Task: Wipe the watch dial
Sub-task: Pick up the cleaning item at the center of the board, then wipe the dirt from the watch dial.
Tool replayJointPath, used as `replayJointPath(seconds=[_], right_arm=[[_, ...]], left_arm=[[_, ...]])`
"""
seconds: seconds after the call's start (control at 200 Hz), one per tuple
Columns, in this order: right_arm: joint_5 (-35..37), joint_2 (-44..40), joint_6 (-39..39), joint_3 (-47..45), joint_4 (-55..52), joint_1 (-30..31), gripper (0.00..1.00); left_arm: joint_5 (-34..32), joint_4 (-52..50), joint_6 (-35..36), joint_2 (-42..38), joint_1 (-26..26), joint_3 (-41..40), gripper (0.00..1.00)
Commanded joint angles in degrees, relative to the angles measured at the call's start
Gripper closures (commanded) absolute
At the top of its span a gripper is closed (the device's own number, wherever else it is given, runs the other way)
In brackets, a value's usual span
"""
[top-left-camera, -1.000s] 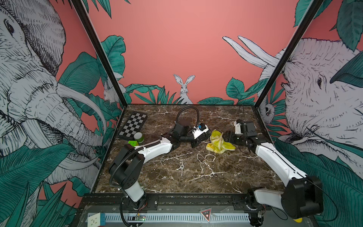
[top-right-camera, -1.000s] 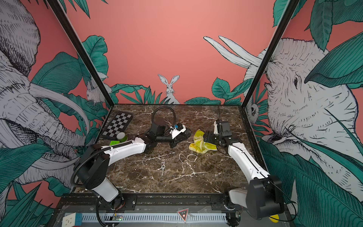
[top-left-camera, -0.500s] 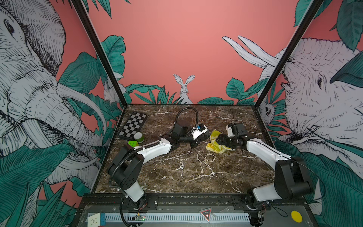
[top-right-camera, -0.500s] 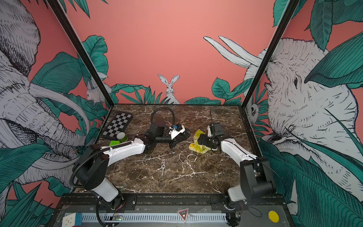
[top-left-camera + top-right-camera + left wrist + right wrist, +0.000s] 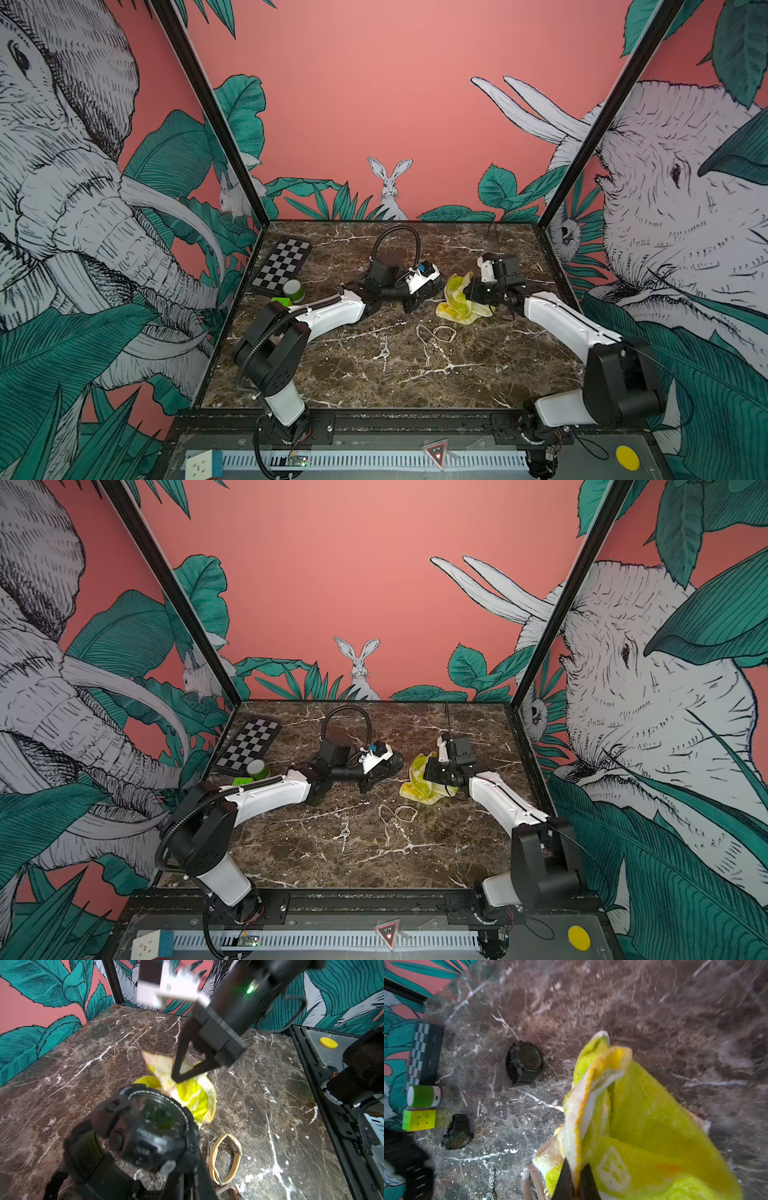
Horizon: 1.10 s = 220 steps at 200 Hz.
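A chunky black watch (image 5: pixel 158 1122) fills the left wrist view, its round dial tilted up toward the camera. My left gripper (image 5: pixel 187 1176) is shut on it at the strap end, the fingers dark and blurred. In both top views that gripper (image 5: pixel 424 291) (image 5: pixel 386 766) sits mid-table. Just right of it lies a crumpled yellow cloth (image 5: pixel 457 305) (image 5: pixel 419 787). My right gripper (image 5: pixel 467 293) (image 5: pixel 176 1079) is shut on a raised fold of the cloth (image 5: pixel 643 1126), its two black fingertips (image 5: pixel 564 1180) pinching the white-and-orange hem. Cloth and dial are a short gap apart.
A tan watch (image 5: pixel 436 332) (image 5: pixel 226 1155) lies in front of the cloth, with a small metal trinket (image 5: pixel 385 353) nearer the front. A checkerboard (image 5: pixel 282 266), a green cylinder (image 5: pixel 293 289) and a colour cube (image 5: pixel 280 300) sit at the back left. Walls close three sides.
My right gripper has swung left from the back right onto the cloth and gone from open to shut on it. The left arm and the watch have stayed put.
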Motion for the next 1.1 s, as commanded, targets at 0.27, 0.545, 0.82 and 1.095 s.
replayJointPath(seconds=[0.27,0.545,0.82,1.095], right_arm=[[-8.73,-15.40,-5.92,-1.28,0.59,-1.29,1.00],[-14.07,-16.18,-5.25,-2.22,5.98,-1.30,1.00],[-15.93,-13.24,-4.81,-0.95,7.37,-0.93,1.00],[-10.97,-10.66,-7.15,-0.82,4.22,3.56,1.00]], left_arm=[[3.23,-8.63,4.28,7.25,-1.83,14.41,1.00],[5.44,-10.63,5.47,9.17,-3.97,18.13,1.00],[7.67,-11.68,7.10,9.10,-5.03,19.47,1.00],[7.94,-10.43,7.79,9.32,-4.96,21.99,1.00]])
